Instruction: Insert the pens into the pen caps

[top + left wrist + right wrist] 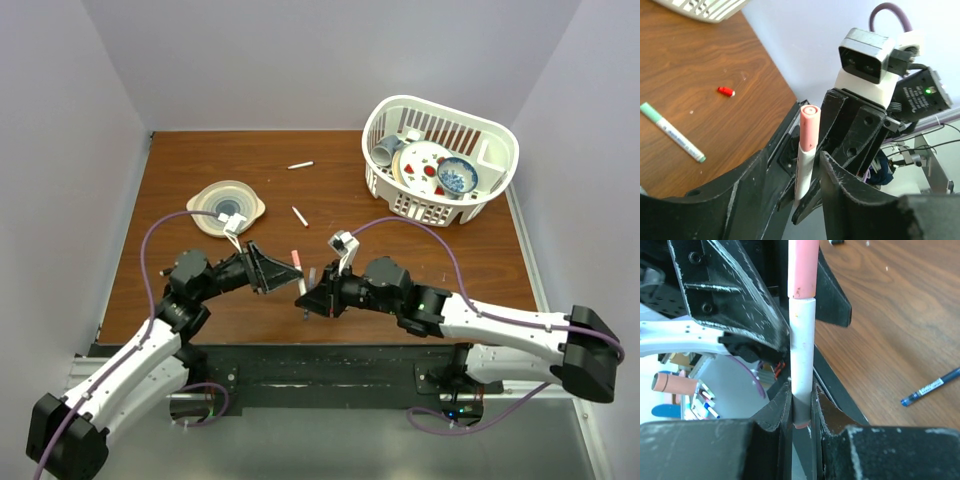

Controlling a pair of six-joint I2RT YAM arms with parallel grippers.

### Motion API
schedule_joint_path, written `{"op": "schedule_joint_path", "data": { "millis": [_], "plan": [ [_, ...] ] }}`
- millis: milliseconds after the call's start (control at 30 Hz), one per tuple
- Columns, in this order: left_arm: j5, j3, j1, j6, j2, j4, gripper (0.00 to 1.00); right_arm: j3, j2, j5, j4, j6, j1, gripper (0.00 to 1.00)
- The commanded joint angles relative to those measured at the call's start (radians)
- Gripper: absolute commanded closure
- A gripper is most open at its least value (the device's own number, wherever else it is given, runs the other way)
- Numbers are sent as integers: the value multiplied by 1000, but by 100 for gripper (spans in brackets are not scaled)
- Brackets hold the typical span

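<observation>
Left gripper (282,272) has its jaws parted. Its fingers (740,200) stand on either side of the upright white pen (802,172), and the left wrist view shows a gap between each finger and the barrel, so it grips nothing. On the table beyond this gripper sits a shallow dish (227,207). Also on the wood past its fingers, a green-capped pen (672,132) lies flat, with a loose red cap (726,91) near it but apart.

The upright pen carries a pink cap (809,127) on its upper end, seated down against the barrel.

Meeting the left gripper tip to tip from the right, the right gripper (801,407) is clamped on the lower end of that same pen, a finger pressed against each side of the barrel. A dark blue pen (930,387) lies on the table beside it, well clear. Far beyond and to the right of this gripper stands a white basket (500,150) holding crockery.
</observation>
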Motion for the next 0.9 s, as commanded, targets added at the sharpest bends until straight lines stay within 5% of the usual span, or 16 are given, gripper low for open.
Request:
{"op": "schedule_joint_path", "data": {
  "millis": [0, 200, 433, 567, 867],
  "plan": [
    [30, 47, -2, -7, -38, 118, 48, 9, -79, 36, 7, -37, -2, 100],
    [91, 16, -2, -173, -38, 335, 28, 30, -136, 22, -36, -60, -2, 100],
    [177, 119, -2, -70, 7, 344, 22, 26, -182, -36, -39, -54, -2, 100],
    [154, 208, -2, 63, 33, 189, 21, 15, -194, -82, -12, -41, -3, 100],
    [145, 205, -2, 51, 76, 269, 25, -23, -205, -128, 51, -9, -2, 100]
  ]
}}
